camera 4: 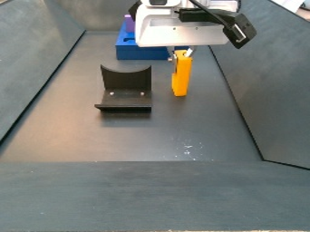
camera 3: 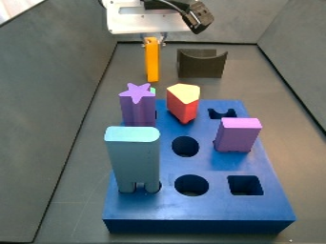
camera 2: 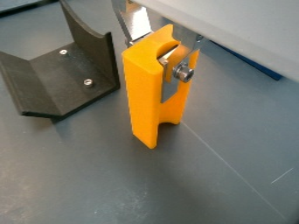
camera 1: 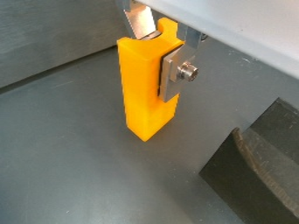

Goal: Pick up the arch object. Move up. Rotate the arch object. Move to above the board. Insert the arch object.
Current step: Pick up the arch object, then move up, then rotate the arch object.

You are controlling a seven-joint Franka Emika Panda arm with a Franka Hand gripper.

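The arch object (camera 1: 142, 87) is a tall, narrow yellow-orange block standing upright on the dark floor. It also shows in a wrist view (camera 2: 146, 96) and in both side views (camera 3: 152, 59) (camera 4: 180, 74). My gripper (camera 1: 158, 52) is shut on its top end, one silver finger pressed on each side, as a wrist view (camera 2: 159, 54) also shows. In both side views the gripper (camera 3: 154, 38) (camera 4: 182, 53) hangs straight over the block. The board (camera 3: 211, 205) is the dark-blue slab with shaped holes, apart from the arch object; its end shows behind the gripper (camera 4: 127, 43).
The fixture (camera 3: 199, 63) stands on the floor close beside the arch object, also seen in other views (camera 4: 123, 89) (camera 2: 59, 74). On the board stand a light-blue block (camera 3: 132, 157), a purple star (camera 3: 137, 100), a red piece (camera 3: 184, 102) and a purple block (camera 3: 237, 133). Sloped walls enclose the floor.
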